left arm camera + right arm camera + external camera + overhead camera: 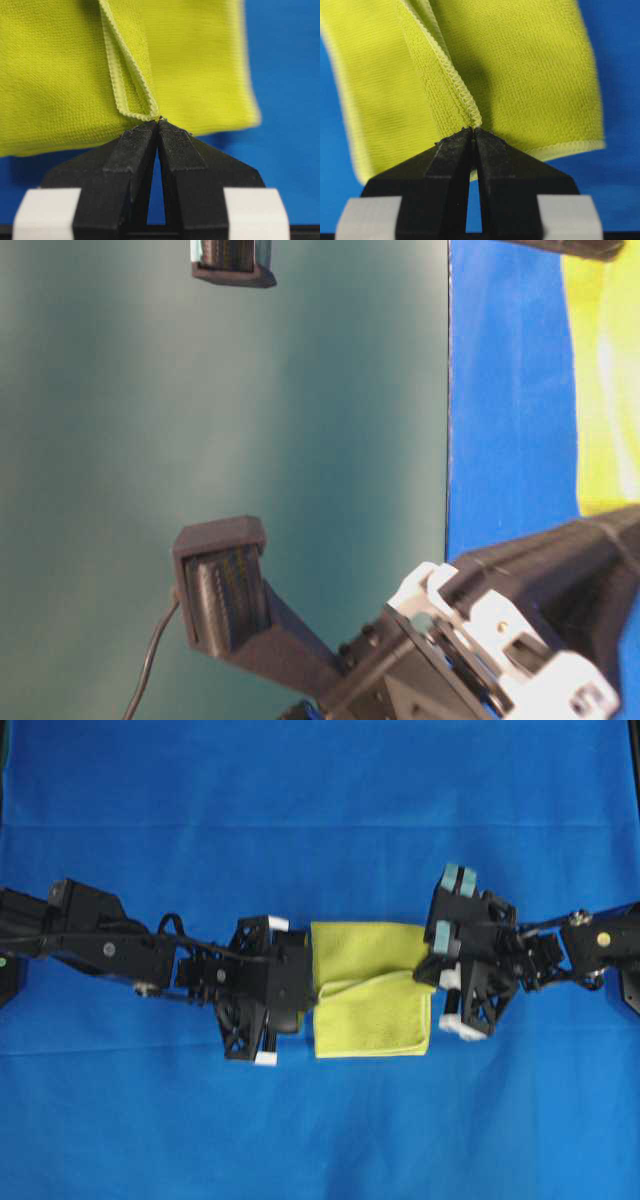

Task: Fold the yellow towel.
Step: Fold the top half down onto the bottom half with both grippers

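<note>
Yellow towel [372, 1003] lay half-folded on the blue cloth [320, 800] between both arms, left gripper [159, 121] and right gripper [473, 130] each pinching a hemmed corner, which probably needed carrying level, together, onto the near edge.

Blue cloth [320, 800]: large, plain, saturated blue, spread flat across the whole worktop in the overhead view, with faint straight crease lines running side to side above and below the middle. It also shows as background in both wrist views. Backdrop [220, 380]: smooth dark teal surface, filling the left part of the table-level view and meeting the blue cloth at a straight edge.
</note>
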